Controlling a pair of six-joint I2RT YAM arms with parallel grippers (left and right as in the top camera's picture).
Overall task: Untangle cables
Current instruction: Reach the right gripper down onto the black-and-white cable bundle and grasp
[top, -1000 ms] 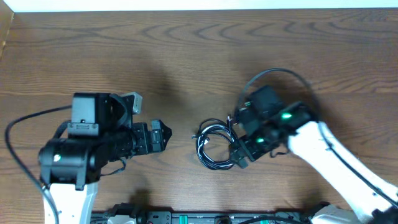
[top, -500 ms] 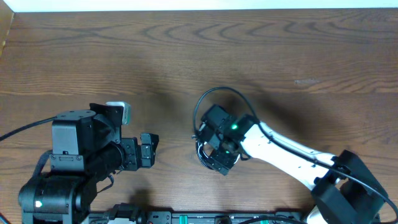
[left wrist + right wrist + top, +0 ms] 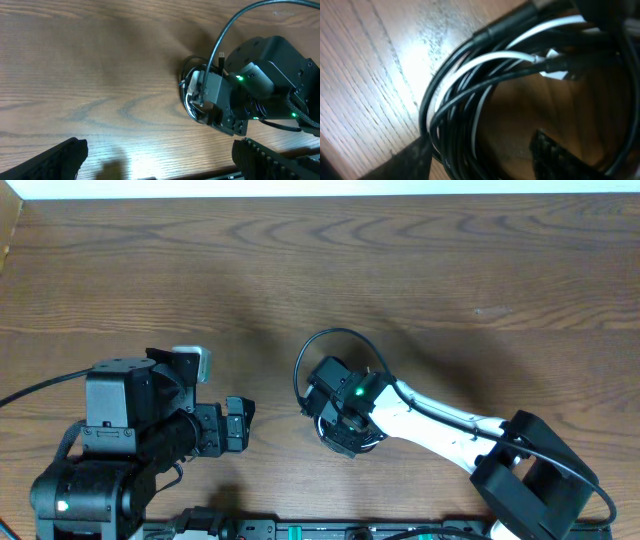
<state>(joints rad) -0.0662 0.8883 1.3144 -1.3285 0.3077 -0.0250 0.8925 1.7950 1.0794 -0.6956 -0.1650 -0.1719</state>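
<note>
Overhead top-down, 2 wrist views lower — cables (image 3: 451, 96) common to all 3

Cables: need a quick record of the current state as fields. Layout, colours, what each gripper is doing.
cables: one coil, black strands plus one white, lying on the wooden table
tangle: bundled, no strand pulled free
right gripper: down over the coil, fingers either side of some strands, gap visible, not clamped
left gripper: open, empty, to the left of the coil and apart from it
</note>
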